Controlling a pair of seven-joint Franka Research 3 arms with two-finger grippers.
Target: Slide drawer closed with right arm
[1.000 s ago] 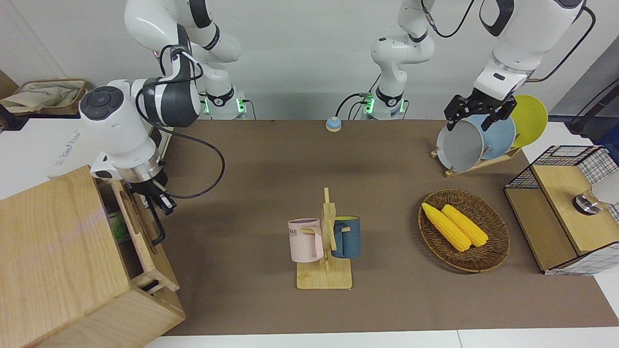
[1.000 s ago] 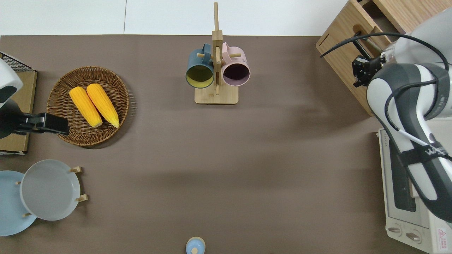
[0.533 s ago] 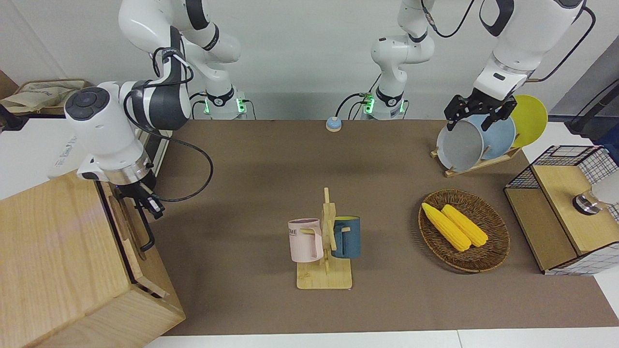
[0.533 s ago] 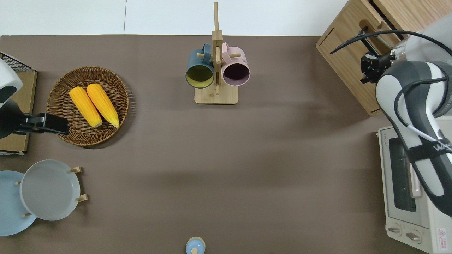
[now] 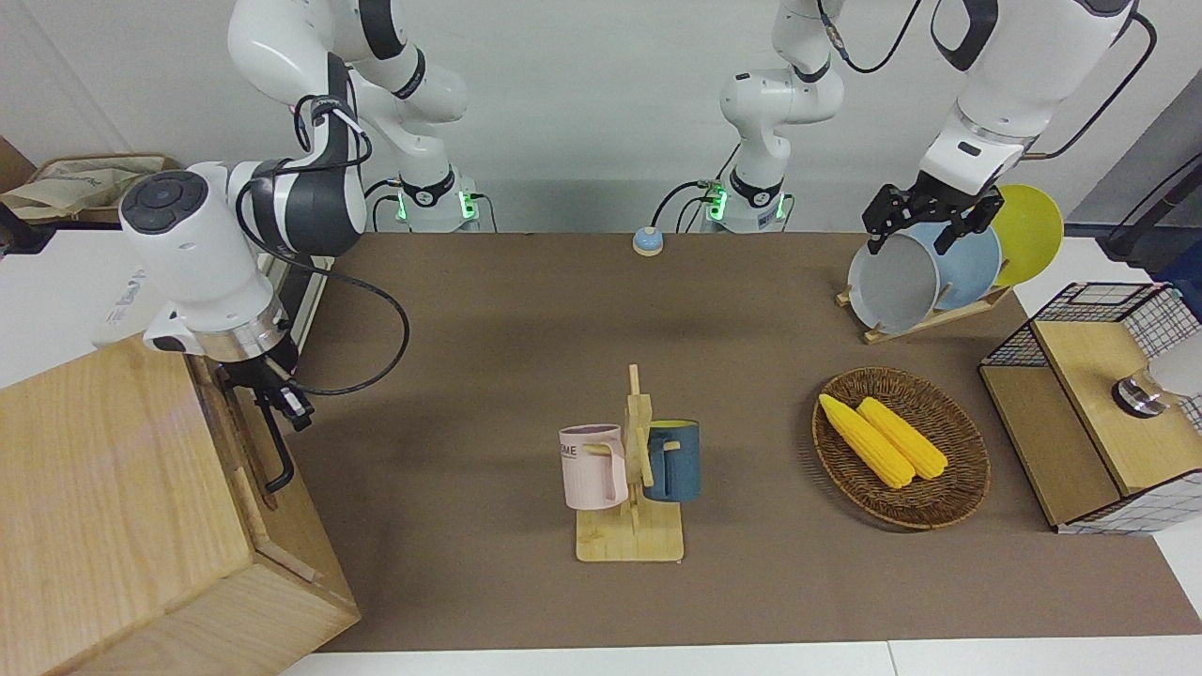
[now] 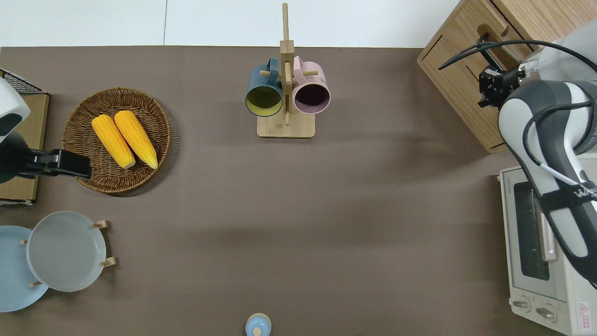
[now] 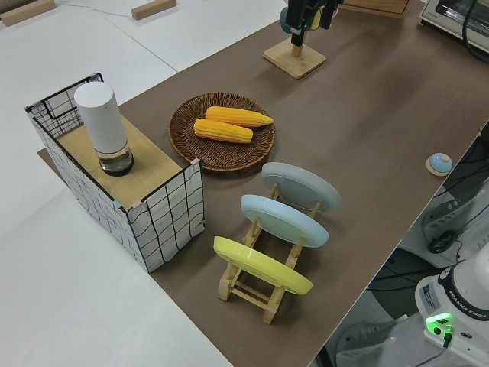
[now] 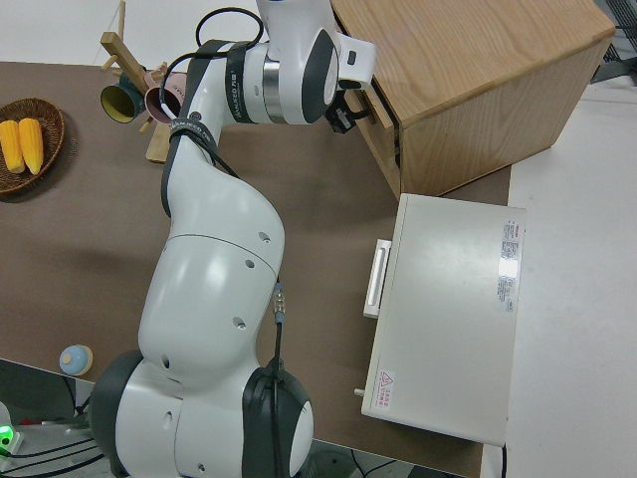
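the drawer sits in the big wooden cabinet at the right arm's end of the table, at about 8 o'clock in the front view and 1 o'clock in the overhead view. its front panel looks flush, or very nearly flush, with the cabinet face; no dark gap shows along its top edge, so the closing seems done or almost done.

the right gripper is at the end of the black loop handle that is nearer the robots, touching it or just beside it. whether its fingers are spread or pinched together cannot be told from these views. the left arm is parked.

judging by its look, the drawer is stiff, light wood that runs straight in its slot, wide and shallow, so an off-centre push could skew it and make it bind. the metal handle is rigid and thin, good to hook or press against; the flat panel beside it is the safer place for a final push, near the middle. nothing fragile here, though a hard shove could shift the whole cabinet toward 9 o'clock in the front view.
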